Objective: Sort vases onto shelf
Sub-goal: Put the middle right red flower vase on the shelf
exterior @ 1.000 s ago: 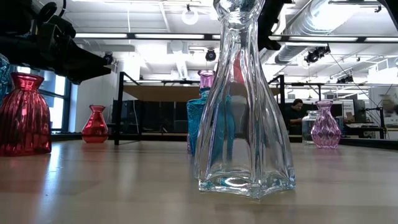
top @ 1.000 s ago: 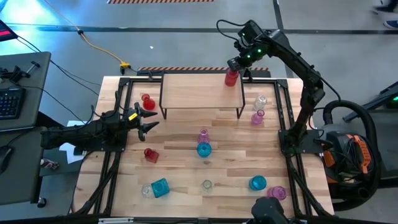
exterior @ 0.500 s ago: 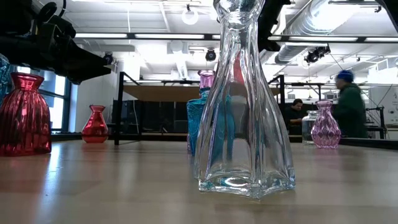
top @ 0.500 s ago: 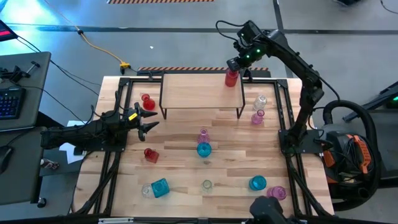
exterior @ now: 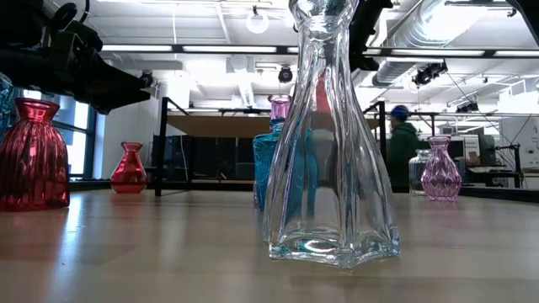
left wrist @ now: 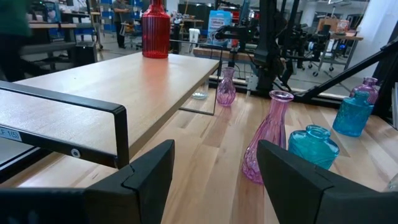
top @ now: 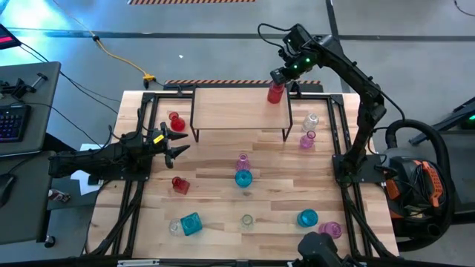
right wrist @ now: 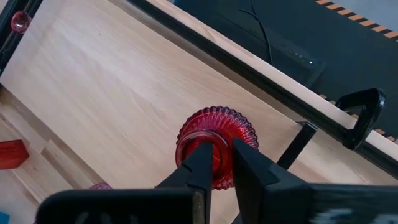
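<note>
We see a ribbed red vase (top: 276, 92) upright at the far right corner of the light-wood shelf (top: 237, 110); the other vases stand scattered on the bench (top: 215, 178).

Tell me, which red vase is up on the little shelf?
The ribbed red vase held by the right gripper, at the shelf's back right corner. The other two red vases sit on the table.

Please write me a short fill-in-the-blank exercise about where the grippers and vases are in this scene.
1. The right gripper has its fingers shut on the rim of the ribbed ____ glass vase.
2. That vase stands on the low light-wood ____.
3. The left gripper waits with its fingers ____.
4. The tall pink glass bottle vase stands beside a squat ____ glass vase.

Missing words: red; shelf; open; teal-blue
</note>
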Tool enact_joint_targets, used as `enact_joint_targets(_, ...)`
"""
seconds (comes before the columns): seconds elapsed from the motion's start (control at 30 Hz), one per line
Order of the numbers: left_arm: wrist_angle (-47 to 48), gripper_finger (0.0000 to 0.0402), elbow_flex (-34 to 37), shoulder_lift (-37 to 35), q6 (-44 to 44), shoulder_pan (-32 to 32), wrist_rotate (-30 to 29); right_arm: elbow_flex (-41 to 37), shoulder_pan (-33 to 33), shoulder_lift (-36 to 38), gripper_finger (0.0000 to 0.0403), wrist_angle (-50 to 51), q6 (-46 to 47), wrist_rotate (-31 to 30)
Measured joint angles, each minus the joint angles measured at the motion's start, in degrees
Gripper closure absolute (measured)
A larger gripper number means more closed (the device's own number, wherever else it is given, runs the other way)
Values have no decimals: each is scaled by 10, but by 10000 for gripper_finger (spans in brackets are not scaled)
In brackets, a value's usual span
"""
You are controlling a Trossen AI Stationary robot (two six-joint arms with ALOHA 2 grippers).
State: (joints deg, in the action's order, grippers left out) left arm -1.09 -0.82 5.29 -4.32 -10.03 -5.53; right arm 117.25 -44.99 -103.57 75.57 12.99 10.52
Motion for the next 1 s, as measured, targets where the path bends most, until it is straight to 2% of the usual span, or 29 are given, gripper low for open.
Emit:
enact_joint_targets(0.27, 0, 181, 0, 0, 0, 0, 0, 0, 0, 0, 335, -3, -2, -6)
enact_joint_targets(1.0, 0, 181, 0, 0, 0, 0, 0, 0, -5, 2, 333, -12, -11, 3)
